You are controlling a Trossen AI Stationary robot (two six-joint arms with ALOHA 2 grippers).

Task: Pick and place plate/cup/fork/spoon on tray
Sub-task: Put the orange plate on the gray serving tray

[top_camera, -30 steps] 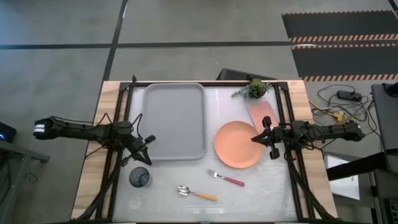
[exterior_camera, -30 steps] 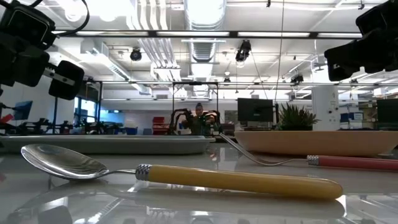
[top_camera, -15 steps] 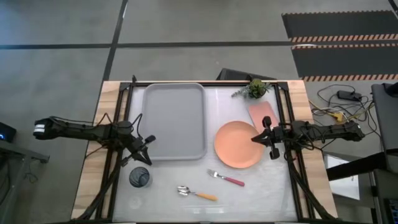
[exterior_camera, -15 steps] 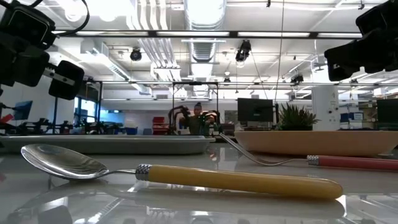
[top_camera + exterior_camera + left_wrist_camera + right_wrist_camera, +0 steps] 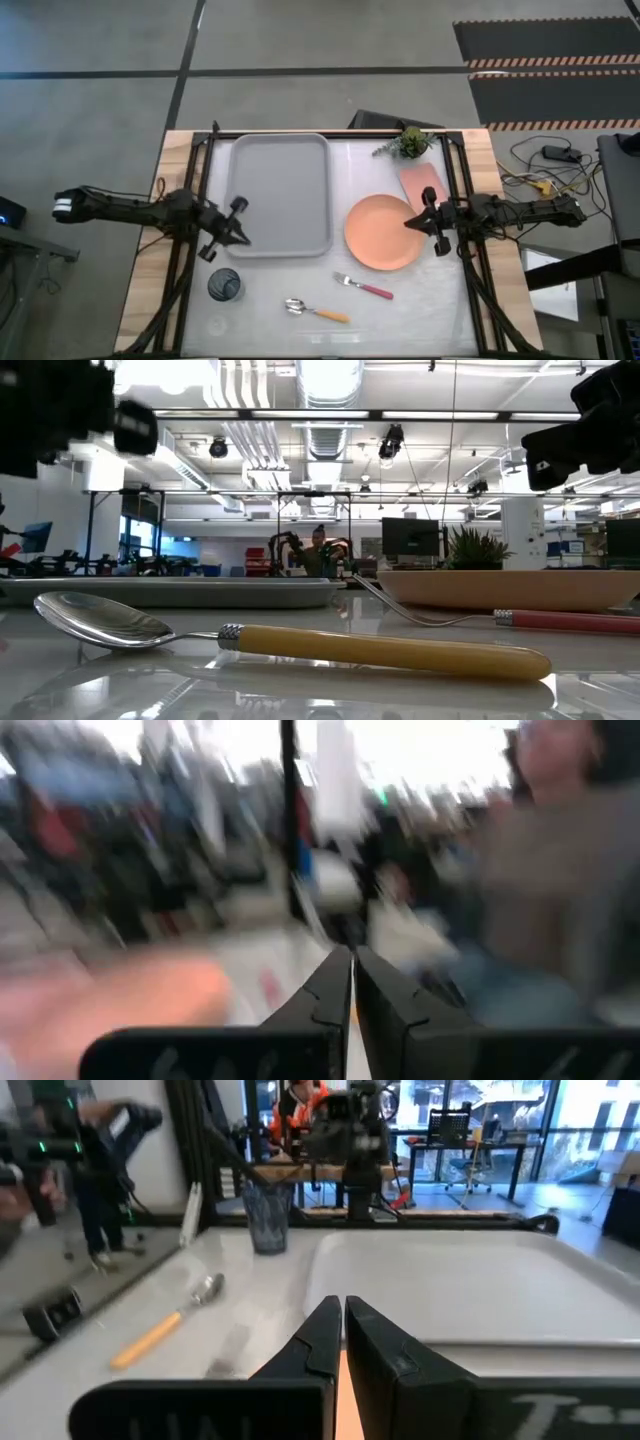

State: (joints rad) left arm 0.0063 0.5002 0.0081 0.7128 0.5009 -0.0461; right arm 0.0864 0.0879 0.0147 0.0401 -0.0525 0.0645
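Note:
The light-grey tray [image 5: 282,195] lies at the far left of the table. The salmon-orange plate [image 5: 383,232] lies to its right. The dark cup [image 5: 224,285] stands near the left front. The fork [image 5: 363,287] and the spoon [image 5: 317,311] lie flat near the front edge. My left gripper [image 5: 240,232] is shut and empty in the air at the tray's left rim, above and beyond the cup. My right gripper [image 5: 410,222] is shut and empty above the plate's right edge.
A pink rectangular slab [image 5: 422,185] and a small plant [image 5: 410,142] sit at the far right, behind the plate. Black frame rails [image 5: 455,200] run along both table sides. A person shows in the room beyond the table in the left wrist view [image 5: 560,850].
My left gripper has risen and turned about at the tray's left rim, staying shut and empty; its wrist view is blurred. My right arm and all the tableware have kept still.

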